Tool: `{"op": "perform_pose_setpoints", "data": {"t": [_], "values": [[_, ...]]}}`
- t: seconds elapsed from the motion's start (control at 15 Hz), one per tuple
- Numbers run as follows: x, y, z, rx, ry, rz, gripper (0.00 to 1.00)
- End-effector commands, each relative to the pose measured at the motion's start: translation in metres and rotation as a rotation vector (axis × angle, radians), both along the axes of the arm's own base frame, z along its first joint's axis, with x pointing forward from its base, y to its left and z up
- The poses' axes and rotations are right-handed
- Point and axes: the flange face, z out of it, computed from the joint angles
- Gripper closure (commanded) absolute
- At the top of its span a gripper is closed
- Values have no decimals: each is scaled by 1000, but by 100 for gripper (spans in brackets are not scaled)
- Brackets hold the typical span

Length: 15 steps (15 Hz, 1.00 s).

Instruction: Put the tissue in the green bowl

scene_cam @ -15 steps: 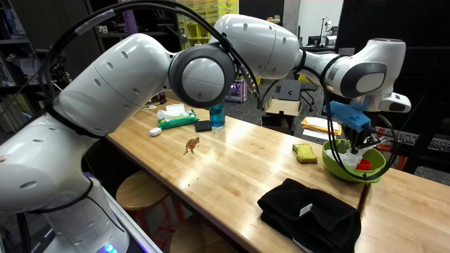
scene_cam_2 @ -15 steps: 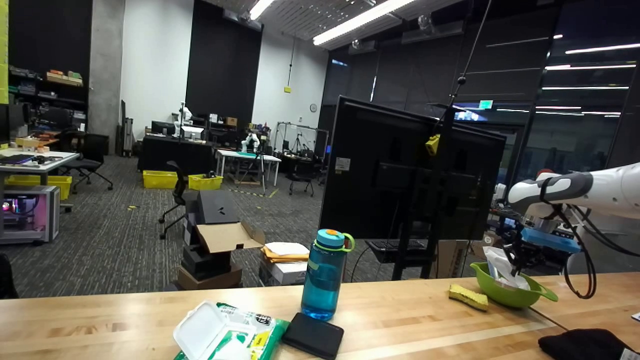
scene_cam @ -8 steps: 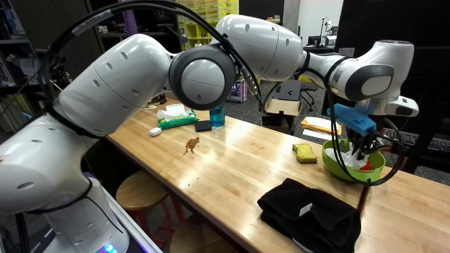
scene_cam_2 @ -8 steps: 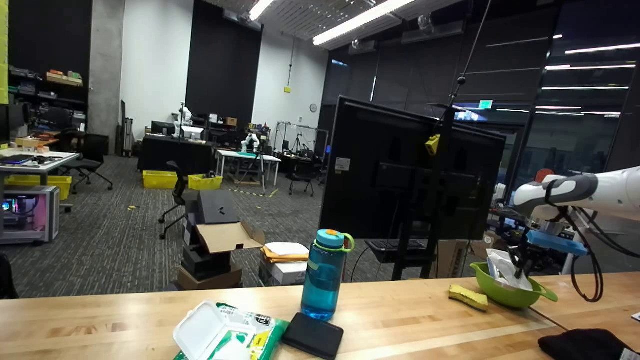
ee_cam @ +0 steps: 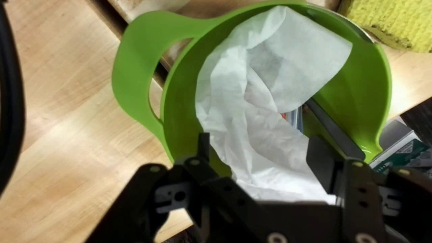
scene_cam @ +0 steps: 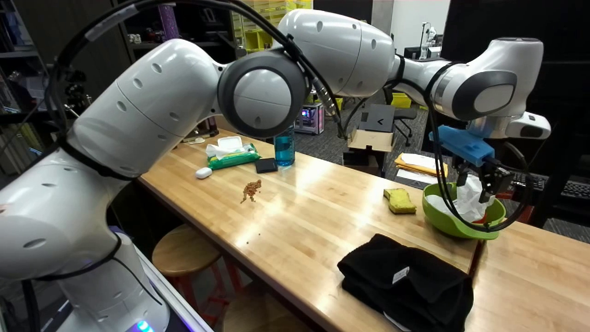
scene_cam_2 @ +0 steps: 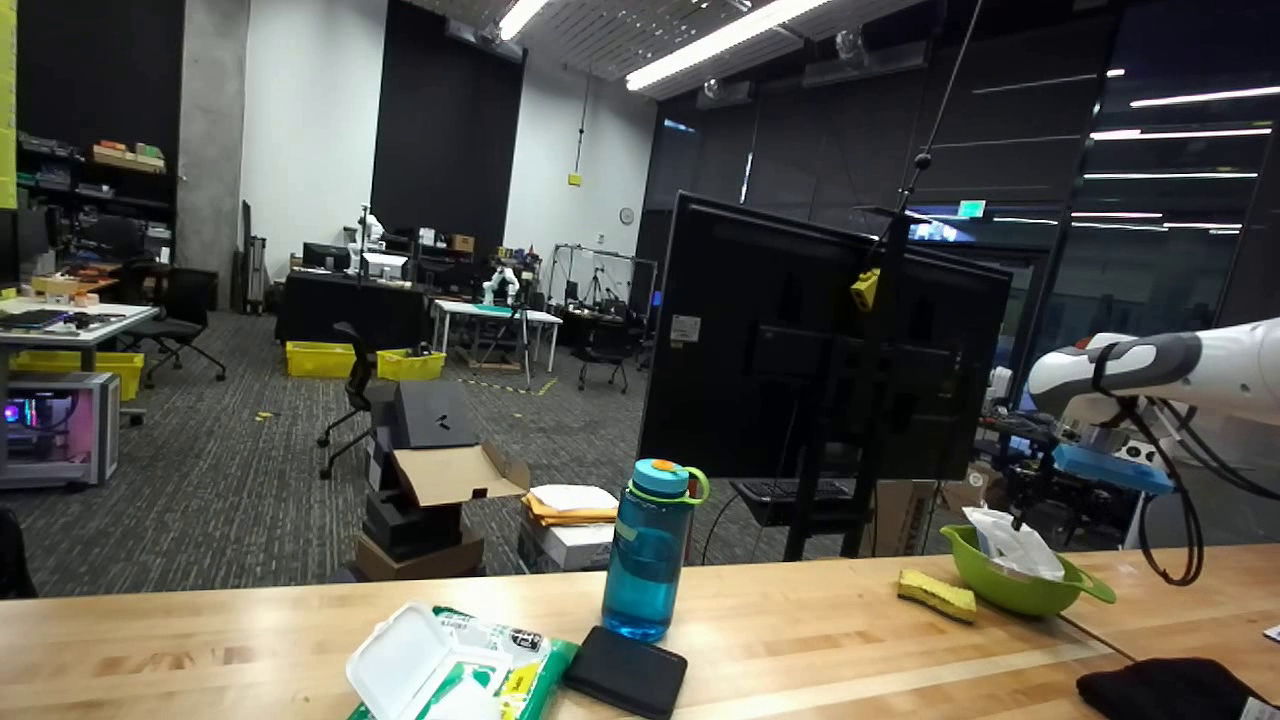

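The white, crumpled tissue (ee_cam: 233, 101) lies partly in the green bowl (ee_cam: 364, 84), and its near end rises between the fingers of my gripper (ee_cam: 261, 152). The fingers stand wide apart on either side of it, so the jaws are open; whether the tissue touches the right finger (ee_cam: 320, 162) I cannot tell. In both exterior views the gripper (scene_cam: 473, 190) is over the bowl (scene_cam: 442, 223), with the tissue (scene_cam: 470, 200) sticking up above the rim. A dark handle (ee_cam: 337, 131) and a bit of red show inside the bowl; the tissue hides part of its contents.
A yellow sponge (scene_cam: 399, 201) sits beside the bowl, and a folded black cloth (scene_cam: 410, 281) lies in front of it. Farther along the table are a blue bottle (scene_cam_2: 648, 560), a black wallet (scene_cam_2: 625, 670), a wipes pack (scene_cam: 234, 159) and brown crumbs (scene_cam: 251, 190). Cables hang near the bowl.
The jaws have spread apart around the tissue. After shifting slightly away, the arm has lifted a little, and the tissue now stands taller in the bowl.
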Motion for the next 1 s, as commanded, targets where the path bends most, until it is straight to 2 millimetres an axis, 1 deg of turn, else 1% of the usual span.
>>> {"op": "perform_pose_setpoints", "data": {"t": [0.0,0.2,0.33,0.47,0.53,0.73,0.93], "values": [[-5,16,40,5,-18,8,0],[-11,28,67,4,-33,17,0],[-18,37,83,7,-33,25,0],[-26,52,96,20,-27,45,0],[-32,62,104,25,-20,61,0],[-47,90,118,46,-3,101,0],[-64,123,126,58,34,144,0]]}}
